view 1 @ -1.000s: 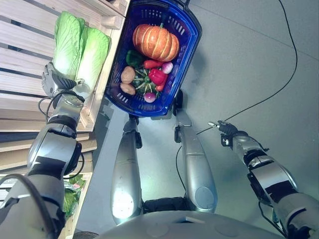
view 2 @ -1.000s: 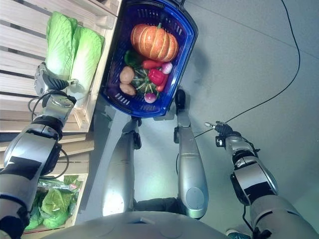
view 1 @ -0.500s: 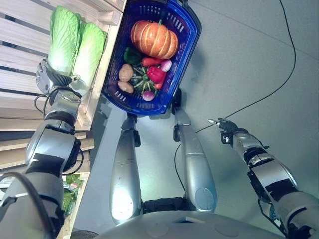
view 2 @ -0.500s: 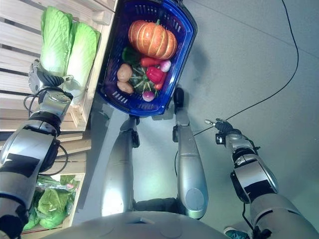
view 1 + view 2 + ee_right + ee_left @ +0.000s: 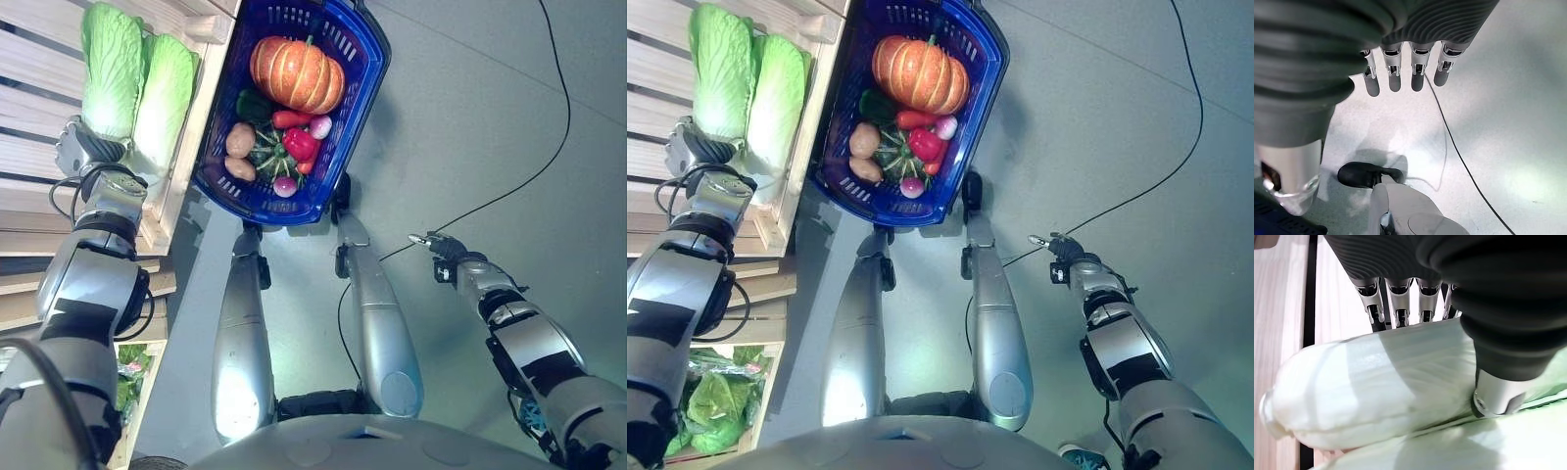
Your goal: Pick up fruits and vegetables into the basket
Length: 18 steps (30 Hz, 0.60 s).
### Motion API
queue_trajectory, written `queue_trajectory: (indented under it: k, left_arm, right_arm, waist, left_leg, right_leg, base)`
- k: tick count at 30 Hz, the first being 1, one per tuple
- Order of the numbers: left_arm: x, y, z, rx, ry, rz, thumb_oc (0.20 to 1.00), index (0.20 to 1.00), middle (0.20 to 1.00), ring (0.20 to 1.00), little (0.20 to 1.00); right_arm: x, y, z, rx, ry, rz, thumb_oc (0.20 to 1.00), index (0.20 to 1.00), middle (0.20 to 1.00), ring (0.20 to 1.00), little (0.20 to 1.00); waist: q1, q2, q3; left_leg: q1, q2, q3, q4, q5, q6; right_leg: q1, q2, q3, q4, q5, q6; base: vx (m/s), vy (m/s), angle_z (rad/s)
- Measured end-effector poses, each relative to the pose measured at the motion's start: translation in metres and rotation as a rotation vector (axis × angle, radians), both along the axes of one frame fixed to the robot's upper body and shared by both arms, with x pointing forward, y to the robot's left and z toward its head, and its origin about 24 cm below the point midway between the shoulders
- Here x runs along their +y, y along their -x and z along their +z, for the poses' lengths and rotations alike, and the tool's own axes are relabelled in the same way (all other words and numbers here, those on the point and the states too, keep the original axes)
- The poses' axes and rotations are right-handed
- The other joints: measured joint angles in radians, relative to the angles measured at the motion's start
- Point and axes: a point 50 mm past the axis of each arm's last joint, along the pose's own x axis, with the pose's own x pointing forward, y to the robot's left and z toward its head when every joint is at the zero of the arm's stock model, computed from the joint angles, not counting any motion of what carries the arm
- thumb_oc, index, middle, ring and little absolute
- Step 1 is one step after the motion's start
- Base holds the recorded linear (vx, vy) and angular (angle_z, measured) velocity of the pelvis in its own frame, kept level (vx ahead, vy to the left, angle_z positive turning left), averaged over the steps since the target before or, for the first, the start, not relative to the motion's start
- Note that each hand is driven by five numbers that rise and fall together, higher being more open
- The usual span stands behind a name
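Reaching into the wooden shelf [image 5: 39, 59] with my left hand [image 5: 80, 147] right now, and it's parked on the lower part of the nearer napa cabbage [image 5: 110, 67]. In the left wrist view the fingers [image 5: 1373, 301] go over the far side of the pale cabbage base [image 5: 1371, 382] and the thumb [image 5: 1496, 394] presses in on the near side, so I'd call that wrapped around it, though how firm the hold is I can't really judge.

What matters for the lift: the cabbage's long axis runs from the hand out toward about 12 o'clock in the head views, leafy end pointing away from me. I'm holding the lower part of a long thing, so I'd guess it'll want to droop when it comes off the slats. The second napa cabbage [image 5: 165, 98] lies touching it on the 3 o'clock side, parallel, so it might get dragged along.

The blue basket [image 5: 364, 93] sits on the floor at roughly 2 o'clock from the left hand, just past the shelf edge. It already has a pumpkin [image 5: 297, 74], a red pepper [image 5: 302, 145], two potatoes [image 5: 239, 140] and some other small veg I can't quite name. The free room looks tight for a cabbage; it'll probably have to go on top.

My right hand [image 5: 446, 257] hangs over bare floor at about 4 o'clock from the basket, fingers straight and relaxed, holding nothing. The left is clearly the arm for this one.
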Motion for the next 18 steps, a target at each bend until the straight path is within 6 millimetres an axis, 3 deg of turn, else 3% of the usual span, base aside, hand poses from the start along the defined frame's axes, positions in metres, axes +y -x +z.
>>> queue_trajectory:
  k: [18]
  left_arm:
    - [0.0003,0.0011,-0.0034,-0.028,0.021,-0.034,0.200,0.200,0.200,0.200,0.200]
  right_arm:
    - [0.0008,-0.0012,0.0010,-0.006,-0.001,0.001,1.000,1.000,1.000,1.000,1.000]
  waist:
    - [0.008,0.001,0.000]
  left_leg:
    - [0.013,-0.001,-0.001,-0.006,0.002,-0.003]
  right_leg:
    - [0.013,0.000,0.000,-0.004,0.002,0.002]
  base:
    - [0.00,-0.002,0.00]
